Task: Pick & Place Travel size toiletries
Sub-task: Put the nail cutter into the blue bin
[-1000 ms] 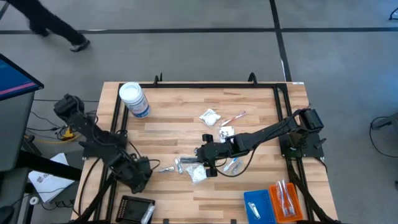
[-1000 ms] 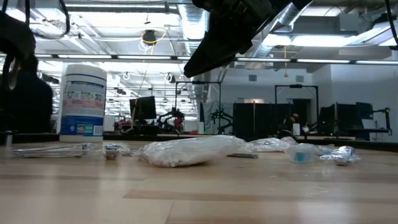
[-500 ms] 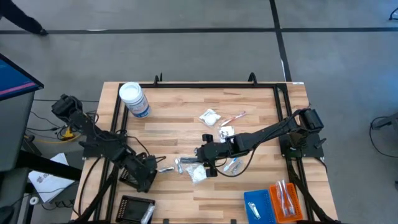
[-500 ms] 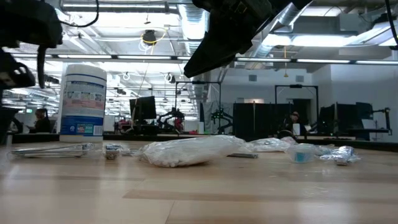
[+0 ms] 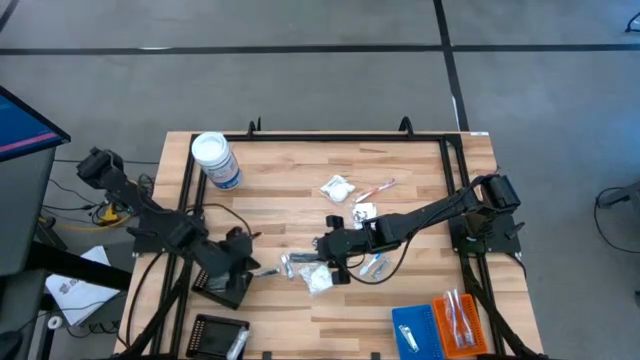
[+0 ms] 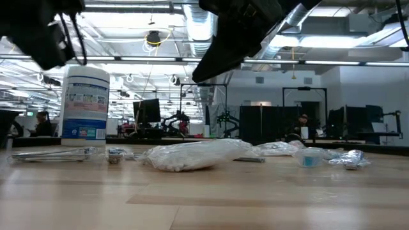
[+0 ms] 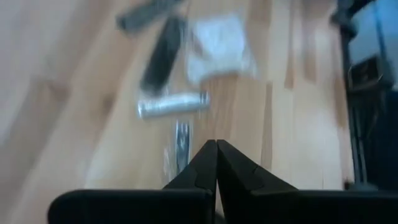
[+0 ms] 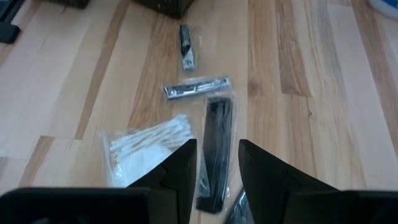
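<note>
Travel size toiletries lie loose mid-table: a white sachet [image 5: 337, 187], a red-pink toothbrush [image 5: 378, 187], a bag of cotton swabs [image 8: 140, 146], a black stick in clear wrap [image 8: 214, 140], a silvery piece [image 7: 174, 104] and a small dark packet [image 8: 186, 46]. My right gripper [image 8: 216, 152] hangs open above the black stick, well clear of the table in the low view [image 6: 204, 67]. My left gripper [image 7: 216, 148] is shut and empty. It hangs above the table's left part [image 5: 246, 264], pointing at the silvery piece.
A big white-lidded jar [image 5: 215, 160] stands far left. A black tray [image 5: 220, 335] sits at the near left edge; blue [image 5: 410, 335] and orange [image 5: 458, 320] trays sit near right. Bare wood lies along the far side and the near middle.
My left gripper has risen and moved from above the table's near left edge toward the middle and the silvery piece, turning and tipping as it went; it stays shut. My right gripper and the toiletries have kept still.
</note>
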